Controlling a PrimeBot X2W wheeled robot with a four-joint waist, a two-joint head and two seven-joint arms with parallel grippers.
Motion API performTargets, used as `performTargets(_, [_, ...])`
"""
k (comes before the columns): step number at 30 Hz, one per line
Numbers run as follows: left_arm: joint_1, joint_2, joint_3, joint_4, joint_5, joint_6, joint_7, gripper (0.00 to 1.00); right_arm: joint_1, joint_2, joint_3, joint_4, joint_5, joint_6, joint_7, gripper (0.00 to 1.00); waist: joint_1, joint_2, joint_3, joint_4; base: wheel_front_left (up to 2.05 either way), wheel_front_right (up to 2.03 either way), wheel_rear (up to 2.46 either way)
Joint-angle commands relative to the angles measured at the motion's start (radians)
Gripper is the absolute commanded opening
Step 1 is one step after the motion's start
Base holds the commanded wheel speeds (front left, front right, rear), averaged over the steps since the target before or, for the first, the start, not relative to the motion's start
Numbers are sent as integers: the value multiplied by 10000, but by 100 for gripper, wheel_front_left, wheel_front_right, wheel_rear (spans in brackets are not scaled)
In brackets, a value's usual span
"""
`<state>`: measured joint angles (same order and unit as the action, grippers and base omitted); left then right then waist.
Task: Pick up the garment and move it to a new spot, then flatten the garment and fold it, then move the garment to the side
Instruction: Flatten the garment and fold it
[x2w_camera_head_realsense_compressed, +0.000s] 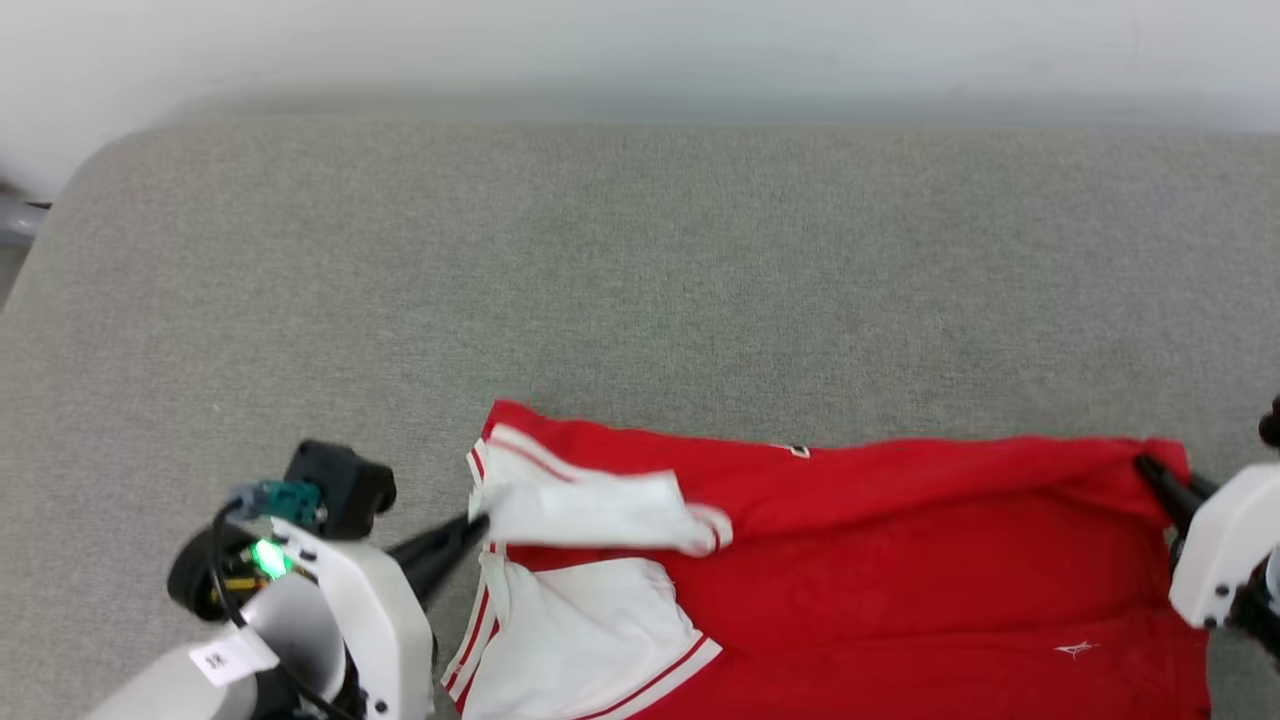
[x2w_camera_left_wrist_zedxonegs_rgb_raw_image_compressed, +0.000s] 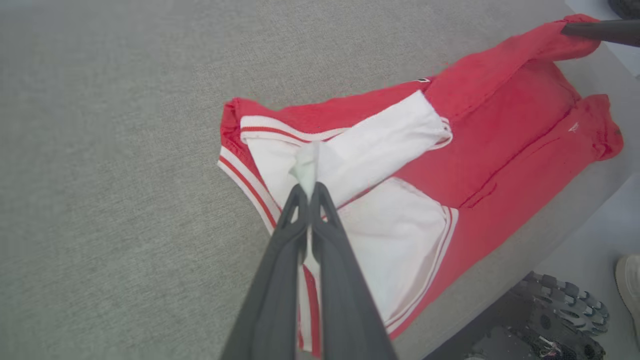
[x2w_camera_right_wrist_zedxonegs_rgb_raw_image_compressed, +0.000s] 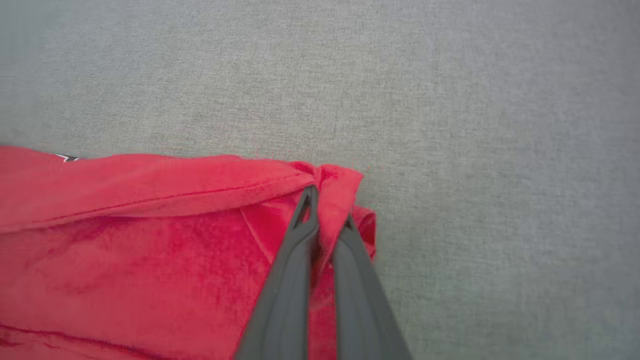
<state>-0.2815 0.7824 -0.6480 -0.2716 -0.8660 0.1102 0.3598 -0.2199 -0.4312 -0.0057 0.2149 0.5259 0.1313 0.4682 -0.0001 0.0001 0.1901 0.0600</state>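
Our left hand (x2w_camera_head_realsense_compressed: 478, 526) reaches rightward from the near left, pinching the garment (x2w_camera_head_realsense_compressed: 900, 540) by a white sleeve; our right hand (x2w_camera_head_realsense_compressed: 1148, 466) pinches its red far-right corner; it lies along the near side of the grey worktop (x2w_camera_head_realsense_compressed: 640, 250)

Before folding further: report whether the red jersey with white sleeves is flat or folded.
Partly folded. The red jersey with white sleeves has its far edge doubled over lengthwise, and one white sleeve lies flipped onto it.

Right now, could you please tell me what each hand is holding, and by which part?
Both hold the garment: the left hand pinches its white sleeve, the right hand pinches a red corner at the opposite end.
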Motion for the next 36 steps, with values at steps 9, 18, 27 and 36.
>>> performTargets(9, [1270, -318, -456, 400, -439, 12, -387, 0, 1797, -17, -219, -837, 820, -11, 537, 0, 1, -1, -470, 35, 0, 0, 0])
performTargets(18, [1826, -520, -590, 1464, -740, -136, -737, 0, 2542, -176, -328, -1350, 804, -11, 1021, 0, 1, -1, -629, -34, 0, 0, 0])
performTargets(27, [1908, -769, -777, 2136, -741, -424, -980, 0, 2860, -367, -80, -1093, 297, -11, 965, 0, 1, -1, -595, -29, 0, 0, 0])
performTargets(36, [1727, -1005, -1052, 2822, -133, -557, -1442, 100, 2893, -401, 214, -611, 377, -11, 989, 100, 1, -1, -788, -47, 0, 0, 0])
